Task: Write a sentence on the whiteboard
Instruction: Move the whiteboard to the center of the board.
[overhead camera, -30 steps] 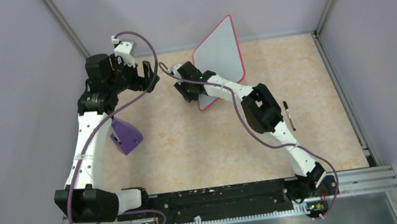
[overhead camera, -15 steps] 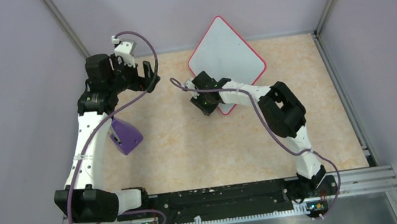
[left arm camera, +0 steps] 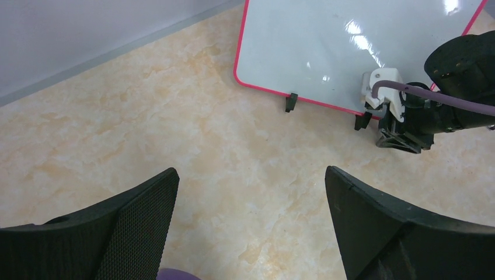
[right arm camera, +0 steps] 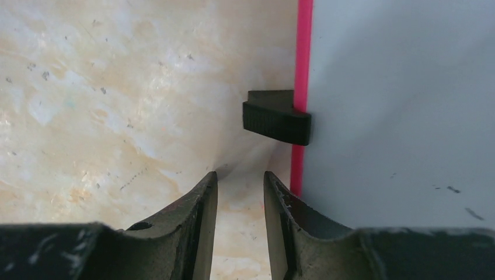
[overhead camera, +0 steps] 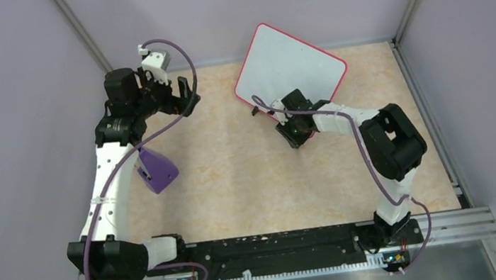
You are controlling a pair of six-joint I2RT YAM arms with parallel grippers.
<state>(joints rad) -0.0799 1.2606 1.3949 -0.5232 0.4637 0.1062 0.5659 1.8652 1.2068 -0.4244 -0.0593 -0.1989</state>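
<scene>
The whiteboard (overhead camera: pixel 290 60), white with a red-pink rim, lies tilted at the back middle of the table. Its face is blank and no lettering shows. It also shows in the left wrist view (left arm camera: pixel 327 46) and the right wrist view (right arm camera: pixel 403 105). My right gripper (overhead camera: pixel 283 115) sits low at the board's near edge, beside a black foot (right arm camera: pixel 275 116). Its jaws stand a narrow gap apart with only table between them (right arm camera: pixel 240 175), and the rim is just right of the right finger. My left gripper (overhead camera: pixel 189 93) is wide open and empty (left arm camera: pixel 251 175), raised at the back left.
A purple block (overhead camera: pixel 156 169) lies on the left side of the table under my left arm, and its edge shows in the left wrist view (left arm camera: pixel 175 274). Grey walls close the back and both sides. A second black foot (left arm camera: pixel 290 102) sticks out from the board's near edge.
The whiteboard has turned counterclockwise and shifted right, and its face now shows more broadly. My right arm swung right with it and now covers the marker seen earlier. The left arm is unchanged.
</scene>
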